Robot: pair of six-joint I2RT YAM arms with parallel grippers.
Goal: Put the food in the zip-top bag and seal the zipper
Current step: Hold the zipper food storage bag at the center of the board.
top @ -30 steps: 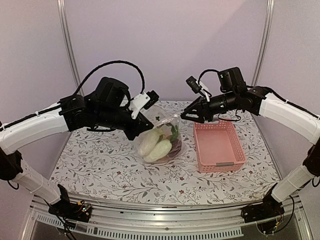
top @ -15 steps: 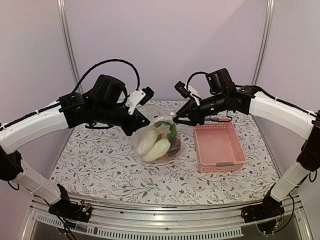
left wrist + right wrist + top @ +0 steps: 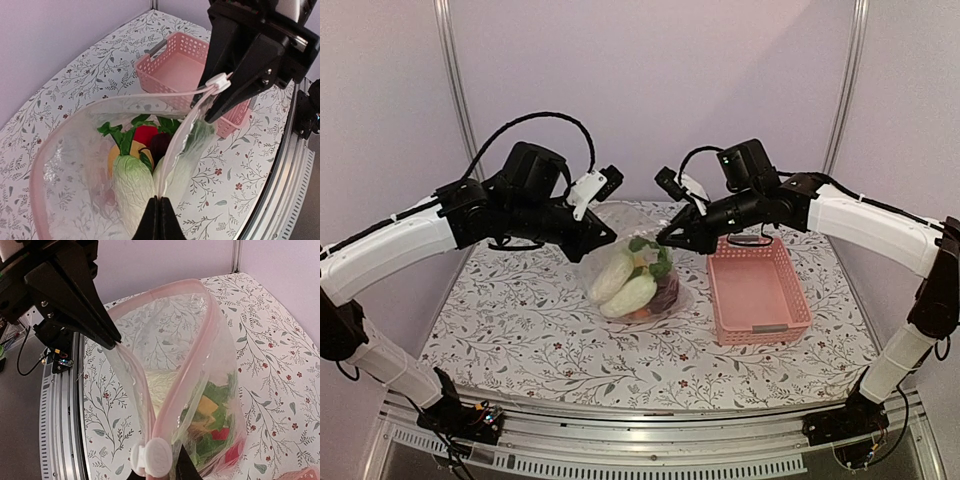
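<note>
Top external view: the zip-top bag [image 3: 632, 285] stands on the worktop [image 3: 520, 330] just beside the pink basket [image 3: 757, 285], on its left-arm side, with the food [image 3: 625, 290] inside. The left claw [image 3: 610, 239] is pressed together on the bag's mouth edge at the end farther from the basket; the right claw [image 3: 665, 240] pinches the zipper [image 3: 170, 94] at its white slider [image 3: 219, 82], nearer the basket. Between the claws the mouth gapes, one strip taut, the other bowed outward.

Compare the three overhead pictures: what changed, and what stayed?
The right hand moved a little left at the zip-top bag and gripped the end of its zipper. The left hand raised the bag slightly. The basket stayed put; the food stayed inside.
</note>
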